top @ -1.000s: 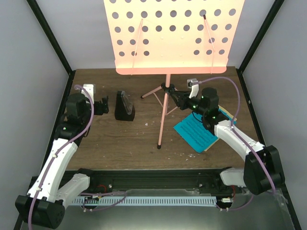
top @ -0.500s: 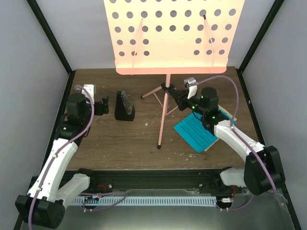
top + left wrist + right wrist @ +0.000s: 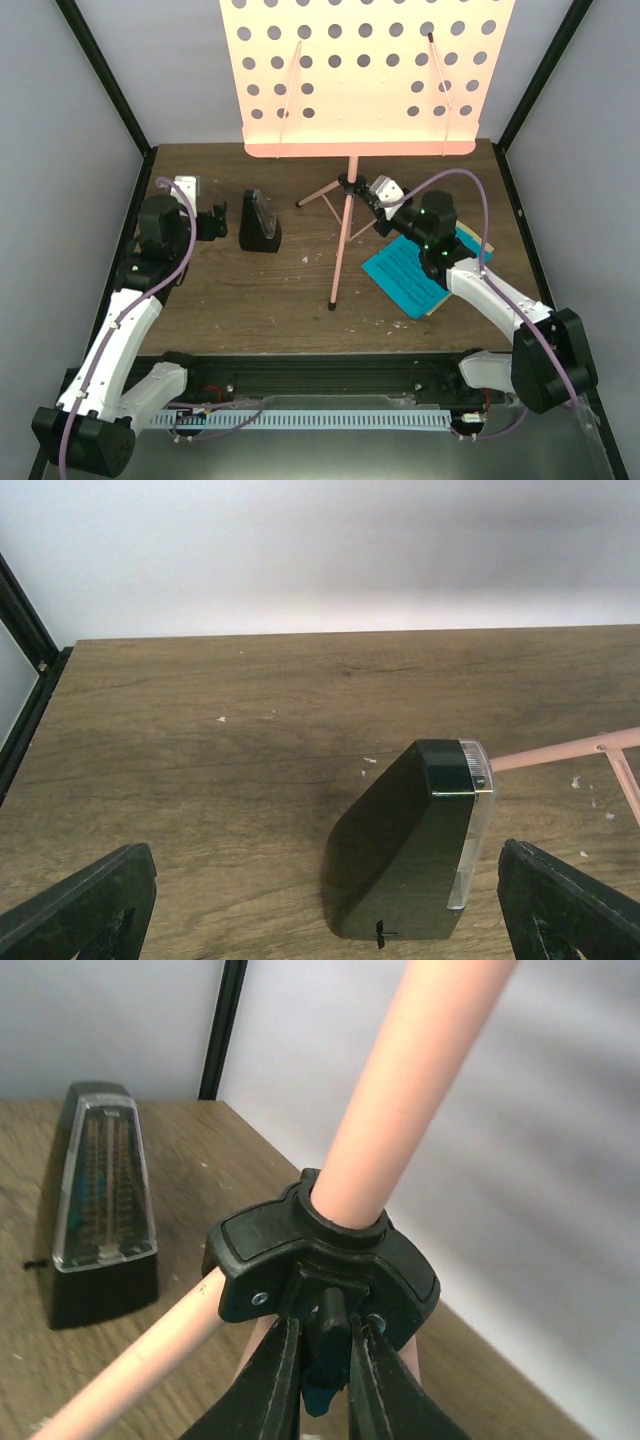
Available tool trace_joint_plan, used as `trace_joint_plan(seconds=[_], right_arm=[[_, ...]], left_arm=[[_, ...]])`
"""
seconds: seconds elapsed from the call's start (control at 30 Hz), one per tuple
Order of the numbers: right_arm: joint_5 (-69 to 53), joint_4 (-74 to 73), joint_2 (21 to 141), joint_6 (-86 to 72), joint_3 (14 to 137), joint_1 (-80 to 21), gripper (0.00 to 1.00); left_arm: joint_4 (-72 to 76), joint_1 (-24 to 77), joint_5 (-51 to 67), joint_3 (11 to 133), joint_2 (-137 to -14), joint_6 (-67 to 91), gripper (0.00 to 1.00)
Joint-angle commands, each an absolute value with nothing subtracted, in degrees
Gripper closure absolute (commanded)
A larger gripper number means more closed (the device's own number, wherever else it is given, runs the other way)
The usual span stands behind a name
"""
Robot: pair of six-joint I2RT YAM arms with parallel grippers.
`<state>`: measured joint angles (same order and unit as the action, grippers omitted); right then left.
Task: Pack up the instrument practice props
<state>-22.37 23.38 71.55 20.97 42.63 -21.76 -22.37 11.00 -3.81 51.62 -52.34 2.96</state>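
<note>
The salmon-pink music stand (image 3: pixel 365 75) stands at the back of the table on thin tripod legs (image 3: pixel 340 250). My right gripper (image 3: pixel 366 197) is shut on the small black knob (image 3: pixel 328 1335) of the stand's black leg collar (image 3: pixel 320 1250), just under the pink pole (image 3: pixel 400 1090). The black pyramid metronome (image 3: pixel 260 223) stands upright left of the stand; it also shows in the left wrist view (image 3: pixel 420 850). My left gripper (image 3: pixel 212 222) is open just left of it, jaws wide apart (image 3: pixel 325 920). Blue sheet music (image 3: pixel 405 272) lies under my right arm, on a yellow page (image 3: pixel 470 240).
Black frame posts (image 3: pixel 110 90) and white walls close in the table on both sides and at the back. The stand's front leg foot (image 3: pixel 331 306) rests mid-table. Small white specks (image 3: pixel 310 258) dot the wood.
My right wrist has rolled while gripping the collar knob, and the stand has shifted slightly to the right. The left arm and metronome have not moved.
</note>
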Motion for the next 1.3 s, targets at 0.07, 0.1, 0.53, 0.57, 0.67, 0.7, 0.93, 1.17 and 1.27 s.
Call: trace_joint_plan(seconds=[0.07, 0.1, 0.53, 0.57, 0.67, 0.7, 0.93, 1.17, 1.27], right_arm=[[-15.7, 21.3, 72.5, 40.5, 45.7, -22.6, 0.92], [-14.4, 20.9, 72.8, 42.5, 45.9, -22.9, 0.92], [-14.8, 24.5, 68.0, 41.4, 44.2, -25.7, 0.47], [-15.7, 25.8, 66.7, 39.1, 42.9, -25.7, 0.43], [-17.4, 27.9, 63.3, 33.5, 38.8, -25.7, 0.31], [-17.5, 28.3, 62.3, 31.1, 37.6, -25.7, 0.28], [-12.1, 30.8, 57.3, 4.8, 27.8, -25.6, 0.0], [-13.5, 22.9, 61.4, -14.2, 33.2, -23.0, 0.0], [-20.3, 25.6, 61.8, -26.2, 33.9, -19.3, 0.0]], left_arm=[[-21.5, 10.8, -3.1, 51.5, -51.4, 2.9, 0.06], [-21.6, 10.8, -3.1, 51.5, -51.3, 2.9, 0.06], [-21.6, 10.8, -3.1, 51.4, -51.3, 3.0, 0.06], [-21.7, 10.7, -3.1, 51.4, -51.3, 2.9, 0.05], [-21.6, 10.8, -3.2, 51.3, -51.6, 2.9, 0.05], [-21.6, 10.8, -3.3, 51.3, -51.7, 2.9, 0.06], [-21.6, 10.8, -3.9, 51.1, -52.3, 2.6, 0.06], [-21.7, 10.8, -3.6, 51.2, -53.2, 2.4, 0.05], [-21.8, 10.8, -3.7, 51.2, -53.3, 2.4, 0.05]])
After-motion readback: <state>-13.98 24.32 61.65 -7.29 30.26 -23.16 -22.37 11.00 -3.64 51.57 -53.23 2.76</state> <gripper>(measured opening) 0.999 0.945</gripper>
